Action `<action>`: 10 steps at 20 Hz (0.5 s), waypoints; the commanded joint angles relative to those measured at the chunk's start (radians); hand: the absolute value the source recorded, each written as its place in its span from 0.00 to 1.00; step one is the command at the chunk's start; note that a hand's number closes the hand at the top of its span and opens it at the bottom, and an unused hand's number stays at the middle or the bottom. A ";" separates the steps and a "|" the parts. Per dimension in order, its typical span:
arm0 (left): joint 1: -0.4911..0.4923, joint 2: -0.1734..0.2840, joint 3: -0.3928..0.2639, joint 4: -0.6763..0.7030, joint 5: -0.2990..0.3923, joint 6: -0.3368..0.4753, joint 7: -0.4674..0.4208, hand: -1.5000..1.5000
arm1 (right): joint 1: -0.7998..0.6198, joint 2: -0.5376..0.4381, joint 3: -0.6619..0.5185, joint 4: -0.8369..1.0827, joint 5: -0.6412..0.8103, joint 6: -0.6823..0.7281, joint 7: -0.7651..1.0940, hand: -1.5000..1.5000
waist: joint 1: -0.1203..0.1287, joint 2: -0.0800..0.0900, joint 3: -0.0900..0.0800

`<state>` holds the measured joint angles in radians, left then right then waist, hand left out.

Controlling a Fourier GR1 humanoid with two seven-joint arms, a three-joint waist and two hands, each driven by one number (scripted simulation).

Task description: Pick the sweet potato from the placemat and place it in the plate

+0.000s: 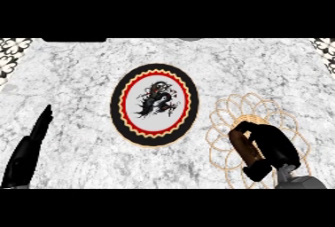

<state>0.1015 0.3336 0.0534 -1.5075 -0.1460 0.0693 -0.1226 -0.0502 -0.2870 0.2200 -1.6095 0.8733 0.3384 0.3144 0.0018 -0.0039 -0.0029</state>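
While the black left hand (29,148) rests at the view's left edge with its fingers straight and together, pointing away from the robot and holding nothing, the round plate with a black rim, red ring and dark figure on its pale centre (155,105) lies on the white marble counter (72,80) between the 2 hands. To the right, the black right hand (271,148) is curled round the brown oblong sweet potato (243,148), over the looped wire-like tan placemat (252,106).
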 commanded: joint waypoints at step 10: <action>-0.069 -0.025 -0.053 -0.014 -0.014 -0.041 -0.011 0.50 | -0.542 -0.242 -0.139 0.515 -0.060 0.071 -0.488 1.00 | 0.128 0.046 0.010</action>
<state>0.0471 0.3182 0.0189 -1.5040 -0.1612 0.0381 -0.1406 -0.4585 -0.4539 0.1190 -1.2344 0.8178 0.4221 -0.0296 0.1009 0.0329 0.0036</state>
